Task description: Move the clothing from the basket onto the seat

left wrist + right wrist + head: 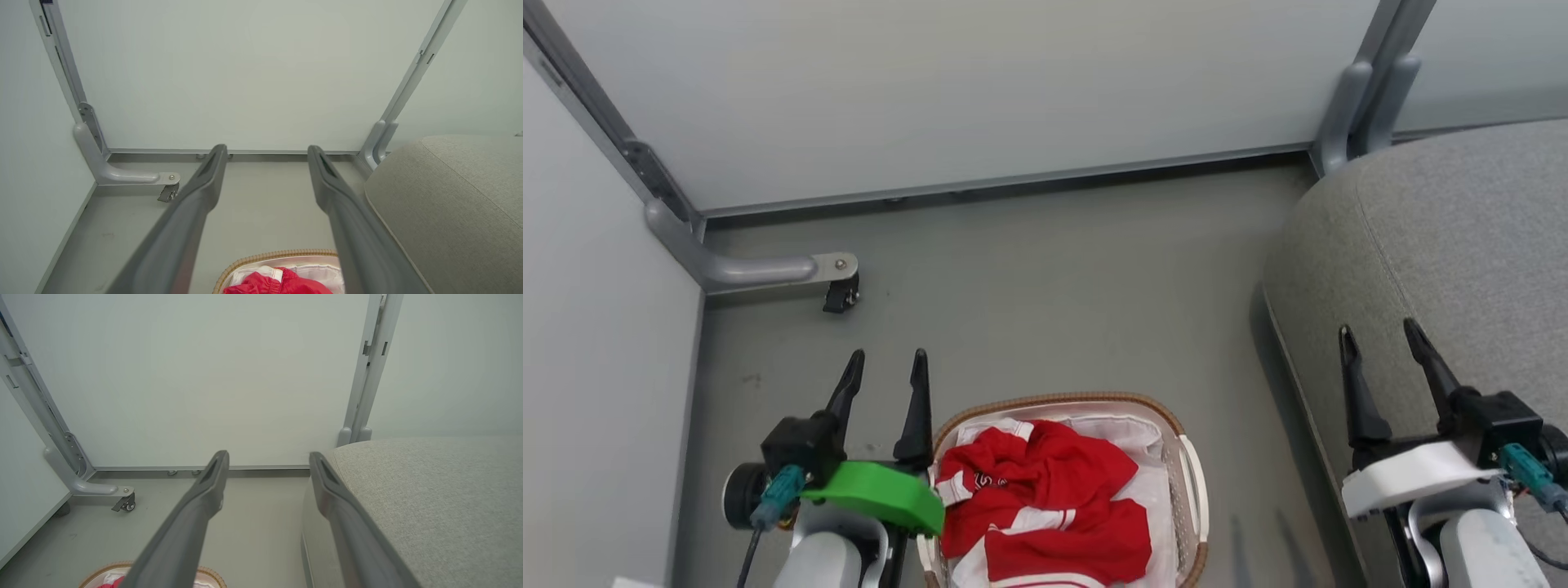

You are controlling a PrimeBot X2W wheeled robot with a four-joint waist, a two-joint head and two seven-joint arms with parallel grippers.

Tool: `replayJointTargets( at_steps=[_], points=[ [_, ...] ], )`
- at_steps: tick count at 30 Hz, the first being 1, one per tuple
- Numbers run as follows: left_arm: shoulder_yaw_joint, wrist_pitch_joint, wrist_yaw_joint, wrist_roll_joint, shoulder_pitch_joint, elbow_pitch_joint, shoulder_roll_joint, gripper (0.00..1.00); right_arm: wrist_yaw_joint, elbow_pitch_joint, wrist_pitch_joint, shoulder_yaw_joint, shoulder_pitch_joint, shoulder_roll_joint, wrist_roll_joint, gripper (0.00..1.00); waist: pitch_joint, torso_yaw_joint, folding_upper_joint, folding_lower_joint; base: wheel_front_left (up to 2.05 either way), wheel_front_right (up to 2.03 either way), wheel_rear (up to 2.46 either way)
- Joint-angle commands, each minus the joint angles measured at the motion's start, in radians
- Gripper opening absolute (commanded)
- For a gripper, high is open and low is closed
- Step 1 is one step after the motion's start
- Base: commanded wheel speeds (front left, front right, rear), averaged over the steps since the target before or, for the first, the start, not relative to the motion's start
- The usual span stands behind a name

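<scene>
Red clothing [1045,498] with white striped trim lies crumpled in the white basket [1188,469], which has a brown woven rim and stands on the floor at the bottom centre of the head view. My left gripper [888,361] is open, just left of the basket, with nothing between its fingers. Over the left edge of the grey seat [1445,245] my right gripper [1380,333] stands open and empty. In the left wrist view the basket rim [261,256] and a bit of clothing [282,283] show at the bottom, the seat [457,196] at right. The right wrist view shows the seat [429,490].
White partition panels close off the back [947,82] and the left side [588,327]. A grey panel foot with a caster [837,290] juts onto the floor at left. Grey floor [1054,310] lies between the basket and the back panel.
</scene>
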Motion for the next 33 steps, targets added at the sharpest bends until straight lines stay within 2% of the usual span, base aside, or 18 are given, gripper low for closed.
replayJointTargets(
  at_steps=[1,7,16,20,24,33],
  points=[
    [-0.011,0.001,-0.006,0.017,-0.050,0.014,0.005,1.00,0.000,-0.010,-0.005,0.006,-0.033,-0.005,-0.004,1.00,0.130,-0.048,0.0000,0.0000,0.00,0.00,0.00],
    [-0.081,0.001,-0.019,0.075,-0.189,0.145,0.005,1.00,0.000,-0.029,-0.005,0.038,-0.135,-0.005,0.009,1.00,0.295,-0.115,0.0000,0.0000,0.00,0.00,0.00],
    [-0.244,0.001,-0.076,0.178,-0.346,0.496,0.006,1.00,0.000,-0.042,-0.005,0.077,-0.211,-0.004,0.052,1.00,0.465,-0.214,0.0000,0.0000,0.00,0.00,0.00],
    [-0.323,0.001,-0.086,0.177,-0.388,0.623,0.006,1.00,0.000,-0.044,-0.005,0.103,-0.221,-0.004,0.074,1.00,0.513,-0.245,0.0000,0.0000,0.00,0.00,0.00],
    [-0.432,0.001,-0.085,0.161,-0.423,0.690,0.007,1.00,0.000,-0.048,-0.005,0.126,-0.232,-0.004,0.098,1.00,0.561,-0.271,0.0000,0.0000,0.00,0.00,0.00],
    [-0.561,0.016,-0.085,0.100,-0.492,0.817,0.031,1.00,0.000,-0.062,-0.005,0.175,-0.257,-0.004,0.144,1.00,0.644,-0.320,0.0000,0.0000,0.00,0.00,0.00]
  ],
)
